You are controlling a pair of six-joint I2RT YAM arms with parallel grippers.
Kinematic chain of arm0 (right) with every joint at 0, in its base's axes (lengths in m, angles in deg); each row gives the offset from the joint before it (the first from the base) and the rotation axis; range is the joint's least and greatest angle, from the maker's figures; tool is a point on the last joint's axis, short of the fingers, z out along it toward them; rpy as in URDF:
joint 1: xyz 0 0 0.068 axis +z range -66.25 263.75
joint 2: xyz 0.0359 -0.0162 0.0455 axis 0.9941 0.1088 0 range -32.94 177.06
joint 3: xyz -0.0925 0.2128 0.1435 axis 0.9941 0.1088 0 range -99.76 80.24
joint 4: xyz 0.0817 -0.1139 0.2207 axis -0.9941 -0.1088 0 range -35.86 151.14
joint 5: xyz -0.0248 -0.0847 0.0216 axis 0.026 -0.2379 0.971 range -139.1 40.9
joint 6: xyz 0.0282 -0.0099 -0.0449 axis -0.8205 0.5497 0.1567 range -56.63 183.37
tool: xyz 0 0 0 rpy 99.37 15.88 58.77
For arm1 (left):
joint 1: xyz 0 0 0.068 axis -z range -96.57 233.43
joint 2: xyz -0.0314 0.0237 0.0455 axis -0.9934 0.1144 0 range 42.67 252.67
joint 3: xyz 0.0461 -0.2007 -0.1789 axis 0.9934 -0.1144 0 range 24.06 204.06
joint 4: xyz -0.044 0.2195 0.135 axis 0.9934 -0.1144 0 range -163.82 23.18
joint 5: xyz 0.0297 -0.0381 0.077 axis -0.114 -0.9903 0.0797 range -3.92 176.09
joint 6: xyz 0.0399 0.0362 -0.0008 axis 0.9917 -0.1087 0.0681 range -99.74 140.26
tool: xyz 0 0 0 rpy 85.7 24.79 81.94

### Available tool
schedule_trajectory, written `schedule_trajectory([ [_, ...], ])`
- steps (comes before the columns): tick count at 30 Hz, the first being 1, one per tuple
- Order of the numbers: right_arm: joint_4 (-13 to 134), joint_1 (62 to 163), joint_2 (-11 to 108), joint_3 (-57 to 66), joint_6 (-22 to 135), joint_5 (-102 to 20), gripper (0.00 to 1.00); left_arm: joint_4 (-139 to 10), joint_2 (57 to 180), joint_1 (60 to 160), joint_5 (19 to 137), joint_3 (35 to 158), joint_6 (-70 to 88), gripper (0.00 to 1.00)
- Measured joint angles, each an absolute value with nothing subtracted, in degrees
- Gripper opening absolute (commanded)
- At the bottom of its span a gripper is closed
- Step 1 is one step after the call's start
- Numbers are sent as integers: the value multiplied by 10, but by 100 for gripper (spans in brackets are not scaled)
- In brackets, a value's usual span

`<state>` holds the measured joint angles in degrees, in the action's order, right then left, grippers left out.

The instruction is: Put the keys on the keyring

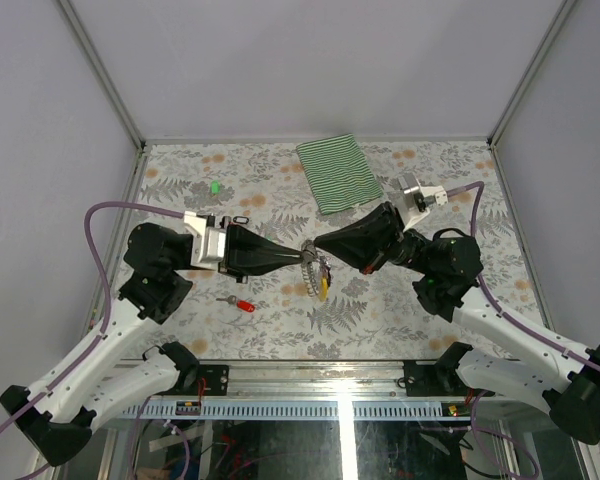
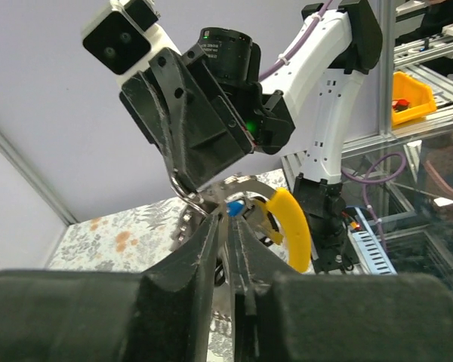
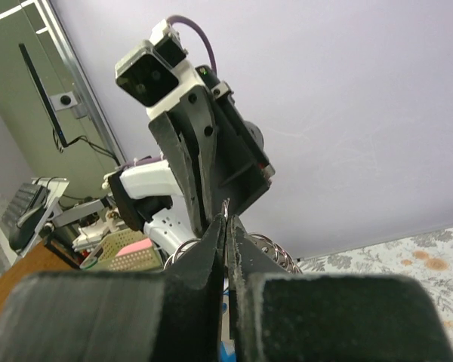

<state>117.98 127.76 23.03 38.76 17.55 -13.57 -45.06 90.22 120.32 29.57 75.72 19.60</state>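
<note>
Table (image 1: 500, 330): folded cloth (image 1: 338, 172) at far edge, right of centre; far-left key (image 1: 215, 187) left of cloth; near-left key (image 1: 238, 303) toward near edge; keyring (image 1: 318, 272) over centre, nearer than the cloth.

Both jaws at the keyring (image 1: 315, 270), tip to tip; yellow tag (image 1: 323, 288) beneath

Cloth (image 1: 338, 172) green-white striped. Table (image 1: 400, 320) printed grey leaves, orange blooms. Yellow tag (image 1: 323, 288), red tag (image 1: 246, 306), green tag (image 1: 214, 186), blue tag (image 2: 235, 205).

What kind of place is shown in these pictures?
Likely a robotics lab work cell: white enclosure walls, an aluminium frame rail at the table edge, and a yellow parts bin beyond.
</note>
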Motion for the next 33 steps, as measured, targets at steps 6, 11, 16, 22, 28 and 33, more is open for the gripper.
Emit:
schedule_trajectory([
  [6,1198,1277,223,388,177,-152,0,-458,902,1207,301,757,194,21],
  [11,1195,1277,212,388,208,-148,0,-427,900,1207,341,754,151,24],
  [16,1154,1277,197,387,268,-136,0,-328,899,1210,383,730,66,28],
  [22,1097,1277,187,380,330,-134,0,-258,918,1230,420,713,4,29],
  [28,1062,1277,180,379,369,-135,0,-245,936,1247,450,708,-13,29],
  [33,1048,1277,170,375,386,-135,0,-244,938,1254,472,704,-13,30],
])
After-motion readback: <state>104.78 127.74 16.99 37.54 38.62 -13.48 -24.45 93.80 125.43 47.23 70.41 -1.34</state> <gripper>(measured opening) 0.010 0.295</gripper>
